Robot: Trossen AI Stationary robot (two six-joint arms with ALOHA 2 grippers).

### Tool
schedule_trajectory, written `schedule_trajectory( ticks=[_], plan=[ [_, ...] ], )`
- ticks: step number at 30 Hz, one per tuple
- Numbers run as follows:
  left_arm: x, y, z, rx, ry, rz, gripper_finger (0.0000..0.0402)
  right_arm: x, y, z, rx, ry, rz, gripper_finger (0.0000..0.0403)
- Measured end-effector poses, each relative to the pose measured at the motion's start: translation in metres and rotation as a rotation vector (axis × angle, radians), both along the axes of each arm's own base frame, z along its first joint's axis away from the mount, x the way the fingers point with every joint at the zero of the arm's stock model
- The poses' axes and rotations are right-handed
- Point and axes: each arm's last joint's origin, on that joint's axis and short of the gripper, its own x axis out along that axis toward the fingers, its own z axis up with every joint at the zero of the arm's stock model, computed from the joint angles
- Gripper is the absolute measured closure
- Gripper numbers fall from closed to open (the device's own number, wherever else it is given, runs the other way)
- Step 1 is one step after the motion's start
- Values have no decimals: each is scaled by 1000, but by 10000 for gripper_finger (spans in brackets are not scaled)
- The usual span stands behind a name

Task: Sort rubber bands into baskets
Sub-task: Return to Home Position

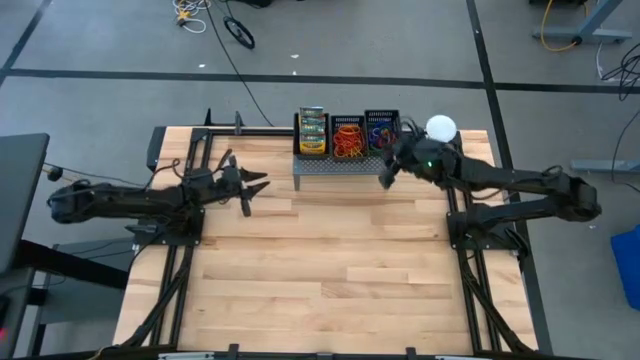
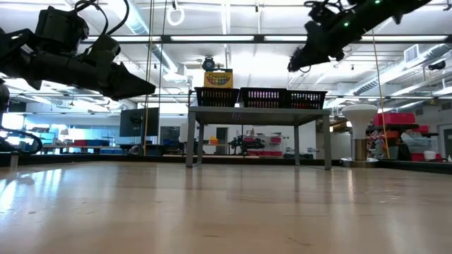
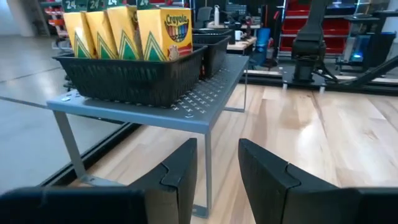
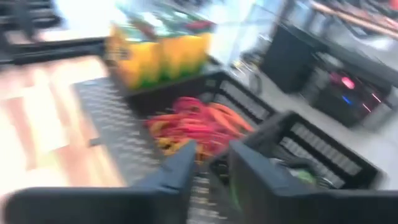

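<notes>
Rubber bands, thin loops heaped in orange and red point(image 4: 196, 124), fill the middle one of three black rectangular mesh baskets point(image 2: 263, 97). A mixed tangle of blue, purple and green loops lies in the right-hand one. I see no loose band on the pale wooden tabletop point(image 1: 330, 270). The baskets stand side by side on a grey perforated metal stand point(image 3: 186, 102) at the far edge, their row running left to right across the table. The left one holds yellow-green crayon boxes point(image 3: 165, 34), four as I count them through the left wrist camera.

My right gripper point(image 1: 384, 178) hangs over the stand's front right corner, above rim height, with the right-hand basket ahead of and below its fingers. Those two dark fingers stand a little apart with nothing between them. It is by far the nearer arm. My left gripper point(image 1: 255, 188) waits over the wood to the left of the stand, well apart from it, its fingers parted and empty too.

I judge the sorting finished, with only the retreat to make. I would draw the right arm away along the row, toward its own side. It should keep its height so the fingers clear the rims, and I would mind the white round-topped object point(image 1: 441, 127) beside the wrist.
</notes>
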Motion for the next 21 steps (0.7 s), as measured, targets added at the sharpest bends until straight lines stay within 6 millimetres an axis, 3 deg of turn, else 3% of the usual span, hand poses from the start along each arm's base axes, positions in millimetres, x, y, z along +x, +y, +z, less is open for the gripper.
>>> schedule_trajectory(
  ticks=[2,4,9,21],
  plan=[
    [-5,1,2,-2,1,-4,277,-1,11,-5,-31,-11,100,357],
    [-11,2,5,-1,-4,-12,277,-1,21,-11,-62,-35,208,390],
    [-25,0,12,20,-44,-8,277,-8,37,-27,-102,-108,409,389],
    [-57,-9,22,79,-144,38,277,-46,44,-83,-148,-288,556,398]
  ],
)
